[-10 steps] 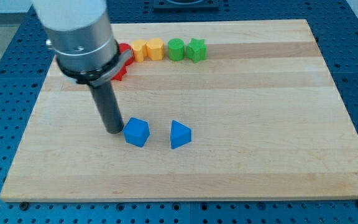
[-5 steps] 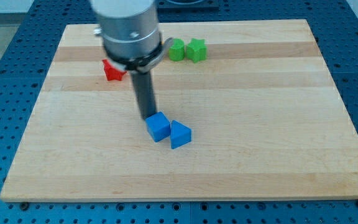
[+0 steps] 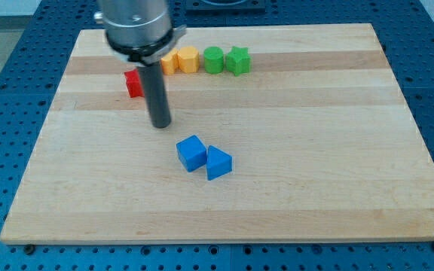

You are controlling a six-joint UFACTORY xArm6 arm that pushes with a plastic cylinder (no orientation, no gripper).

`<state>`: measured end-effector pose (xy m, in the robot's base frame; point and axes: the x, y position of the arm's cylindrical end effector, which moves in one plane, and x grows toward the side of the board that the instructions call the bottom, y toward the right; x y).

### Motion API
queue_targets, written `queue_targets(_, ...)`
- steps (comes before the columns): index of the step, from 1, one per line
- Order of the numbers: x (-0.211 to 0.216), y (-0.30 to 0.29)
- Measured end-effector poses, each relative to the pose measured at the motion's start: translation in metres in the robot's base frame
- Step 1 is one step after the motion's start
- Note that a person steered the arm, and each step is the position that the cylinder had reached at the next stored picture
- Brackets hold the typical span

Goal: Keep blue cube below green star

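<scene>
The blue cube lies near the middle of the wooden board, touching a blue triangular block on its right. The green star sits at the view's top, at the right end of a row of blocks, well above and a little to the right of the cube. My tip rests on the board up and to the left of the blue cube, with a clear gap between them.
In the top row, left of the star, stand a green cylinder, a yellow block and an orange block. A red block lies left of the rod. The board's edge runs along the view's bottom.
The blue cube was pushed right until it touched the blue triangular block. My tip has since pulled back up and to the left, away from the cube.
</scene>
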<state>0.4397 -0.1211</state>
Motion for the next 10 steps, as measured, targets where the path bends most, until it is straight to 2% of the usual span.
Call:
queue_targets(1, 0.016, -0.018)
queue_targets(2, 0.053, -0.017)
queue_targets(7, 0.078, 0.006)
queue_targets(9, 0.072, 0.032)
queue_targets(10, 0.037, 0.062)
